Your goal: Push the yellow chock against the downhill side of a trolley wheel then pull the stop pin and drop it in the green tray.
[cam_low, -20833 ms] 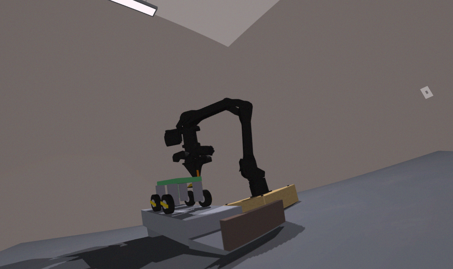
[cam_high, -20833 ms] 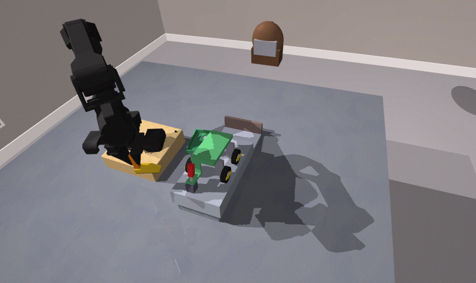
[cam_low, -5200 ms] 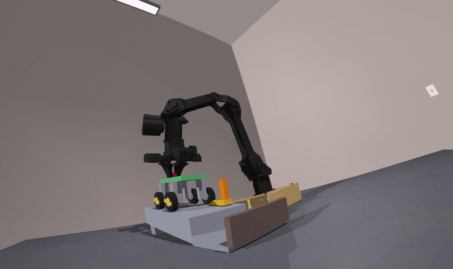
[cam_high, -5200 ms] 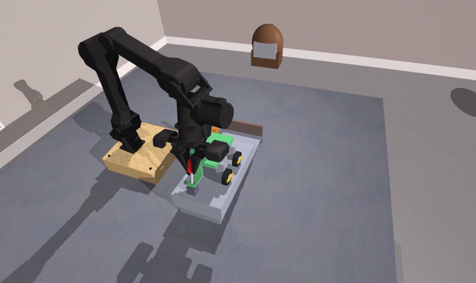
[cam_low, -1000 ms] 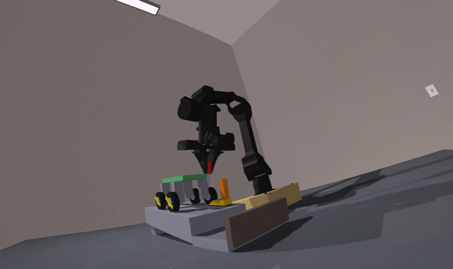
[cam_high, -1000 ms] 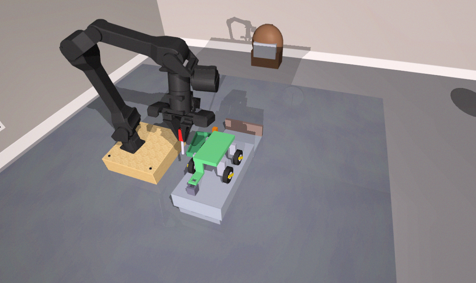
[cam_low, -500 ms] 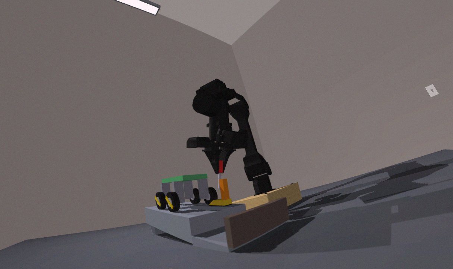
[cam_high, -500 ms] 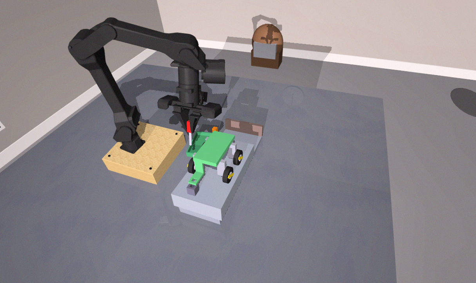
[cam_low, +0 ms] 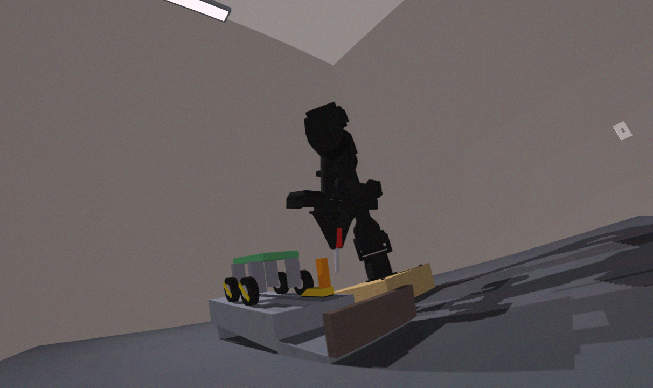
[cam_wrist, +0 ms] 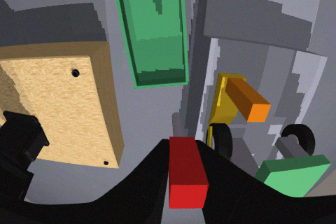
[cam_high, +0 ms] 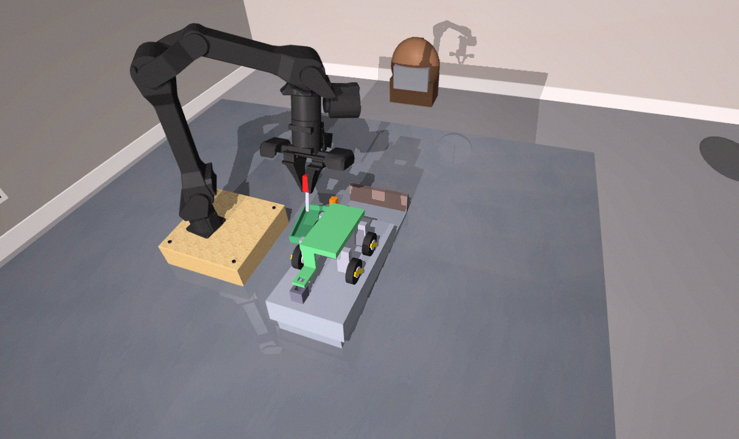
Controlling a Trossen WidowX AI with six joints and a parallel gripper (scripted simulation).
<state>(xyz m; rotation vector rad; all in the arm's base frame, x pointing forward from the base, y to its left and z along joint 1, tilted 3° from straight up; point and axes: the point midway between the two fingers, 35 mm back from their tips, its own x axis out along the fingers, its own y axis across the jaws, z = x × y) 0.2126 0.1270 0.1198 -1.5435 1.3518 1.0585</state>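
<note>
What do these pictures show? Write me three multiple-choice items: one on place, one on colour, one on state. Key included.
1. Where is the pin?
A. In the trolley's tab
B. In the air, gripped by the fingers
C. Lying in the tray

2. What colour is the chock's handle?
A. Orange
B. Blue
C. White

3. What state is the tray in?
A. Tipped over
B. Holding the pin
C. Upright, nothing in it

Key: 1 B, the pin hangs with its red head between the fingers. 2 A, the handle is orange in the wrist view. 3 C, the tray shows only its bare green floor.
</note>
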